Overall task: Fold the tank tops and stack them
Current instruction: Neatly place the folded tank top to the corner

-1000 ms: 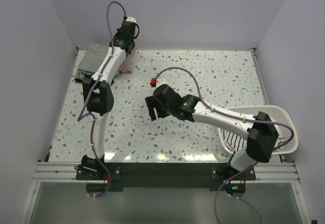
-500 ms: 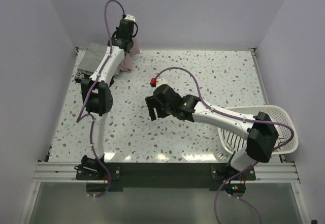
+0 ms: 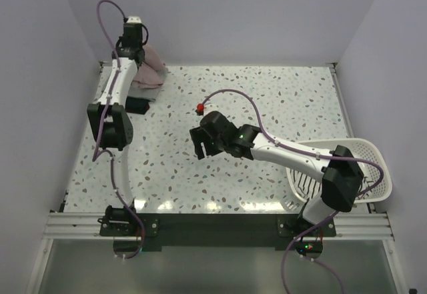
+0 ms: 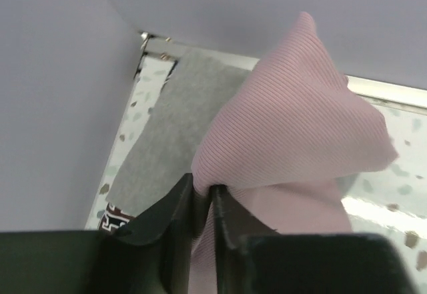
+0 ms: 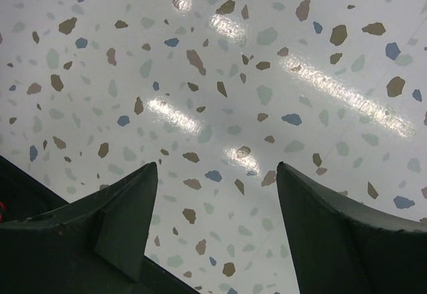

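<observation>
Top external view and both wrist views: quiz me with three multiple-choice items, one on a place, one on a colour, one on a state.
1. Where on the speckled table does the white slotted plastic basket sit?
A. far left corner
B. near right edge
C. middle

2. What colour is the ribbed fabric tank top in the left hand?
A. dark navy
B. white with black stripes
C. dusty pink

3. How does the right hand stand?
A. open over bare tabletop
B. shut on cloth
C. shut on the basket's rim

Answers:
1 B: the top view shows it beside the right arm's base.
2 C: the left wrist view shows pink cloth pinched in that hand.
3 A: the right wrist view shows its fingers spread with only tabletop between them.
</observation>
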Available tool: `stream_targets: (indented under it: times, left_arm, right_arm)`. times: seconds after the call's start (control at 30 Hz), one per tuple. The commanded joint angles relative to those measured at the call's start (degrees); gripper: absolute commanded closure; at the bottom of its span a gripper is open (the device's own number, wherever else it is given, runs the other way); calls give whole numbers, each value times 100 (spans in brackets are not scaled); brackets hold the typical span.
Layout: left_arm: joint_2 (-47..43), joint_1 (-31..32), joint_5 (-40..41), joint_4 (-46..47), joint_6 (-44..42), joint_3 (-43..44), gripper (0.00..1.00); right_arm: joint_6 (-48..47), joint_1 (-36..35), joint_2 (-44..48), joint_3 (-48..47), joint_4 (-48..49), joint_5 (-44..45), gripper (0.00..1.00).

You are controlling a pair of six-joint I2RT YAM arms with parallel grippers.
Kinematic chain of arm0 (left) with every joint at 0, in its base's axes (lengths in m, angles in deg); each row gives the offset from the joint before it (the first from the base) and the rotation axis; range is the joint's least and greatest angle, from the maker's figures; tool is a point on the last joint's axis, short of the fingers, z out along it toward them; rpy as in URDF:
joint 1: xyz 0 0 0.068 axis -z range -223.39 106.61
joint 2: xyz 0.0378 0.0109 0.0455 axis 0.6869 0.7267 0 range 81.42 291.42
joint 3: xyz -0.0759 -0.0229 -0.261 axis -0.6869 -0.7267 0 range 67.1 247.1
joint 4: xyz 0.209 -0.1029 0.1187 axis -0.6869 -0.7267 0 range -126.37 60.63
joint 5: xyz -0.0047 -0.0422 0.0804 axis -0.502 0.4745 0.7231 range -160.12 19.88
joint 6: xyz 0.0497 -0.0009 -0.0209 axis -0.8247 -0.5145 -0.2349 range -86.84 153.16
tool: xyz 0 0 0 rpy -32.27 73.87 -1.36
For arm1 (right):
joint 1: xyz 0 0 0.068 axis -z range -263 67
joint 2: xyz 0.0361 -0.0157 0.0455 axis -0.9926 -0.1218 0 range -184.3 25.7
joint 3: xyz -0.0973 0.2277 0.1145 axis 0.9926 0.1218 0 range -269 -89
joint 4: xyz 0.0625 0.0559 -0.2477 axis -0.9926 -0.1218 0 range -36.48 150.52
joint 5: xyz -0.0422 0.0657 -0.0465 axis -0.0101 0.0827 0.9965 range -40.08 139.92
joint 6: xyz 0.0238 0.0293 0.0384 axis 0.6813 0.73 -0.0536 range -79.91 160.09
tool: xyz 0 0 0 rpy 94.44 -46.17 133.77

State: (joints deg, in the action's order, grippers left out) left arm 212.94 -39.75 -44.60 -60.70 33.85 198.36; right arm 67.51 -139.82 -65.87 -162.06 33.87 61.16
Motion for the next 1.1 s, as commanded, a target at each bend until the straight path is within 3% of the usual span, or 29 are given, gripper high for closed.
stream_targets:
  times: [0.0, 0.13, 0.3, 0.7, 0.87, 1.07]
  left_arm:
    - [48, -653, 67, -126, 929, -74, 76]
    - [304, -1268, -608, -488, 1837, -197, 64]
    - [-364, -1375, -1066, 285, 2093, -1199, 54]
    - [-1163, -1278, -1427, 804, 2076, -1683, 51]
    - [-1795, -726, -1366, 848, 2119, -2173, 46]
    - [-3508, 478, -1576, 1445, 2777, -4246, 46]
  right_arm:
    - [9, 13, -71, -192, 152, -158, 25]
    - [9, 13, -37, -121, 169, -184, 25]
    - [44, 4, 8, -33, 222, -167, 25]
    - [97, 13, 34, -24, 222, -35, 25]
    - [53, 13, 51, -165, 56, 403, 24]
    - [237, 30, 437, -455, -743, 1290, 23]
